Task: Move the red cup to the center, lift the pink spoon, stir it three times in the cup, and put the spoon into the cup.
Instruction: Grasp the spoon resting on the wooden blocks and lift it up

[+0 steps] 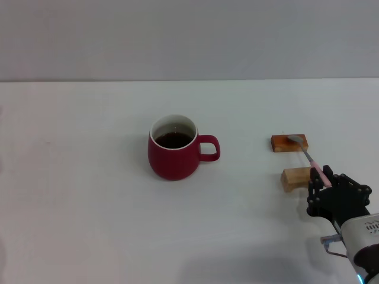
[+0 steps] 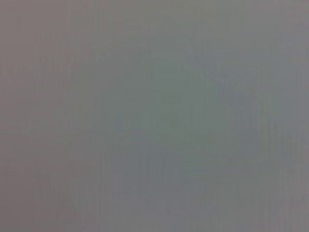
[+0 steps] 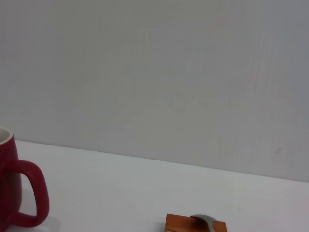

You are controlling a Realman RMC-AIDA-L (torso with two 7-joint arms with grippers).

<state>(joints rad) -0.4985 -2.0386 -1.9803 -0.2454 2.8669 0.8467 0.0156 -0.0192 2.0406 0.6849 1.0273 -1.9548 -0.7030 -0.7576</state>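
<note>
Pink spoon — across wooden blocks

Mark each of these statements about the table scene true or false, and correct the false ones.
1. The red cup holds a dark liquid. True.
2. The pink spoon stands inside the cup. False: it lies across two wooden blocks, right of the cup.
3. The cup's handle points towards the blocks. True.
4. The left gripper is at the spoon. False: the right gripper is by the spoon's handle end; no left gripper shows.
5. The cup lies on its side. False: it stands upright.
</note>
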